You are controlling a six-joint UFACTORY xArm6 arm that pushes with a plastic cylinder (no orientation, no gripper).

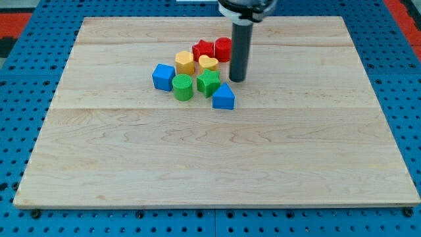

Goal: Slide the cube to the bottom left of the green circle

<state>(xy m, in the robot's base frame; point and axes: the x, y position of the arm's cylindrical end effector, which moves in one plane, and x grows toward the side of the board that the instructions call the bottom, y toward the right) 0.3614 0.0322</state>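
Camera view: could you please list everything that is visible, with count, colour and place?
blue cube: 1, blue, cluster's left end
green circle: 1, green, right of the cube
green star: 1, green, right of the circle
blue triangle: 1, blue, cluster's lower right
yellow block: 1, yellow, above the circle
yellow heart: 1, yellow, cluster's middle
red star: 1, red, cluster's top
red cylinder: 1, red, top right
wooden board: 1, light wood, centre
blue pegboard: 1, blue, around the board
my tip: 1, dark, right of the green star

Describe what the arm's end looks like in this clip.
A straight, smooth, dark grey-black cylindrical rod hangs from a wider mount with a light ring around a black collar at the view's top. No cables or markings are visible. My tip is blunt and flat, the same width as the rod.
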